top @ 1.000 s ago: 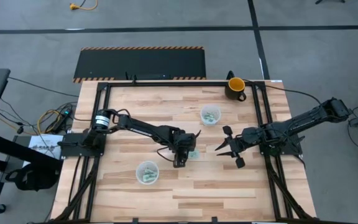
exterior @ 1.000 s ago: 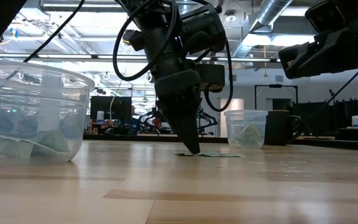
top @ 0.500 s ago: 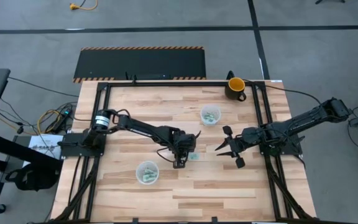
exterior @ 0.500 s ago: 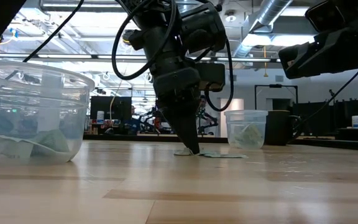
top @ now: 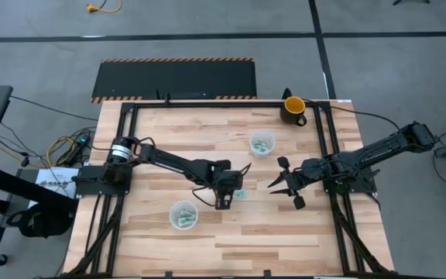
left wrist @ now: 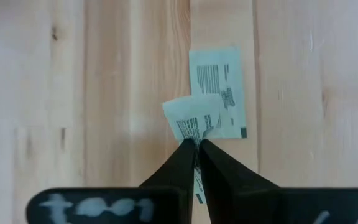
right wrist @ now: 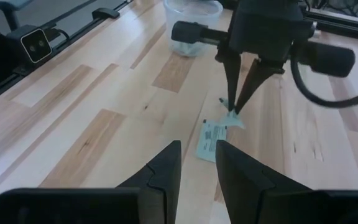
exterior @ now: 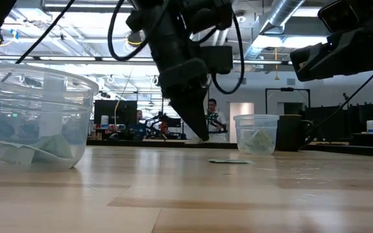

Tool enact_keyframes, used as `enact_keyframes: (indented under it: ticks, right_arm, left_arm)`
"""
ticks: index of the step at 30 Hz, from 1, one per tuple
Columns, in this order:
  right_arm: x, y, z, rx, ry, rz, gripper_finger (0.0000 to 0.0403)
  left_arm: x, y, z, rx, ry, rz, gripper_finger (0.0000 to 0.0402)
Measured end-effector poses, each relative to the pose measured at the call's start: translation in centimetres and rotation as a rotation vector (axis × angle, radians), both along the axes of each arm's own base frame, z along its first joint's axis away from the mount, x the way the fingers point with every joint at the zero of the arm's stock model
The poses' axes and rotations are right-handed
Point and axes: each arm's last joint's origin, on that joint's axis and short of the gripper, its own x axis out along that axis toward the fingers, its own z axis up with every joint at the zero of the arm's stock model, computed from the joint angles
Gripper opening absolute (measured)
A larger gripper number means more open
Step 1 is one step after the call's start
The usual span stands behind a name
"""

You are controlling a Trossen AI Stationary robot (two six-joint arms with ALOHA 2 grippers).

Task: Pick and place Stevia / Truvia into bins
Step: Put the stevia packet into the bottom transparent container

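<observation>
Lifted clear of the wood now, compared with half a second back when its tips were pressed down on the table: the left gripper (exterior: 203,136) is seen raised above the tabletop in the low view, and it is clamped on a sachet (left wrist: 194,118), whose light green paper is pinched between the two dark fingers (left wrist: 176,171) and sticks out past the tips. A second sachet (left wrist: 219,93) is left lying flat on the boards right under the held one, printed side up, and it can also be spotted from table height (exterior: 228,161) and from the right wrist (right wrist: 211,139).

Out from there, the near cup (top: 183,215) is found on the left arm's side of the table, just beside the gripper in the high view (top: 223,203), with a few packets lying in the bottom (exterior: 44,150). The far cup (top: 262,143) is set toward the back of the table (top: 161,132), also loaded with packets (exterior: 258,139), and it's well apart from the first. A dark mug (top: 293,108) with a yellow inside is parked at the back corner.

The right gripper (top: 285,186) is held off to the side, near the middle of the table's right half, fingers spread apart with nothing between them.
</observation>
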Motion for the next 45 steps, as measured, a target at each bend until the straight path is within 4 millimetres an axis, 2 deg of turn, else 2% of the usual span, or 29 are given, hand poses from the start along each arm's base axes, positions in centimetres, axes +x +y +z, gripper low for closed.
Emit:
enact_keyframes:
  ticks: [5,8,16,19,23,26,31,37,45]
  right_arm:
    - [0.0,0.0,0.0,0.000,-0.002,0.000,0.0093]
    - [0.0,0.0,0.1,0.002,-0.006,0.000,0.0093]
    - [0.0,0.0,0.1,0.012,-0.006,-0.003,0.0093]
    - [0.0,0.0,0.1,0.011,-0.006,-0.003,0.0093]
    - [0.0,0.0,0.1,0.011,-0.006,-0.003,0.0093]
    - [0.0,0.0,0.1,0.011,-0.006,-0.003,0.0093]
    - [0.0,0.0,0.1,0.009,-0.007,-0.002,0.0093]
    - [0.1,0.0,0.1,0.013,-0.014,-0.003,0.0093]
    - [0.1,0.1,0.2,0.022,-0.022,-0.006,0.0093]
  left_arm:
    - [-0.7,-0.5,0.8,0.020,0.021,0.017,0.0009]
    - [-1.7,-0.5,2.0,-0.023,0.068,0.015,0.0009]
    - [-6.0,-0.8,9.2,-0.079,0.047,-0.012,0.0009]
    - [-7.8,-2.4,11.5,-0.071,0.013,-0.101,0.0009]
    - [-10.4,-4.5,13.0,-0.065,0.050,-0.187,0.0009]
    - [-12.0,-6.1,13.1,-0.063,0.114,-0.211,0.0009]
    - [-12.9,-8.1,11.8,-0.081,0.142,-0.215,0.0009]
    - [-13.8,-7.9,9.4,-0.076,0.230,-0.132,0.0009]
    - [-13.5,-7.9,8.9,-0.107,0.212,-0.145,0.0009]
